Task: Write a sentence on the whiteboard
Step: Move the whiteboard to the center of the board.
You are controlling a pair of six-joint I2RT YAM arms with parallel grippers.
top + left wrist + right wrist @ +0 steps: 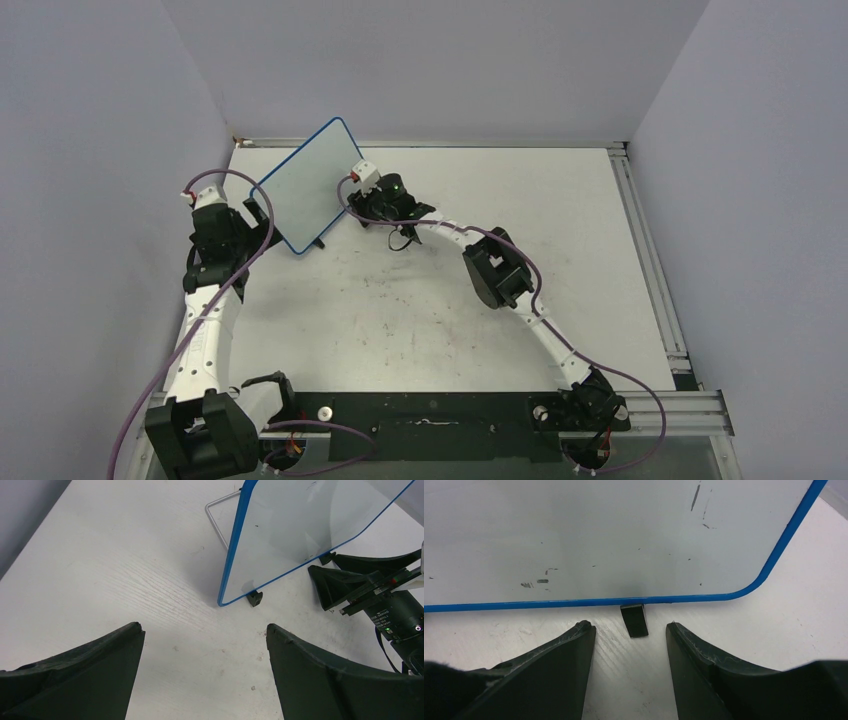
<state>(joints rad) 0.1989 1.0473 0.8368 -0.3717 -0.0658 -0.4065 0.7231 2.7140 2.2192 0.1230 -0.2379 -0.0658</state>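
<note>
The small rectangular whiteboard with a thin blue frame [308, 185] stands at the far left of the white counter [450, 320]. Its long edge is down and runs from near-left to far-right. It leans back on a grey wire stand [217, 517], with its face turned toward the right arm. The face carries only small dark flecks [536, 583], none readable. The print on the right arm's black wrist camera [395, 617] is too small to read. The right gripper [630, 635] is moderately open and empty, straddling a black foot [634, 620]. The left gripper [205, 640] is spread wide and empty.
</note>
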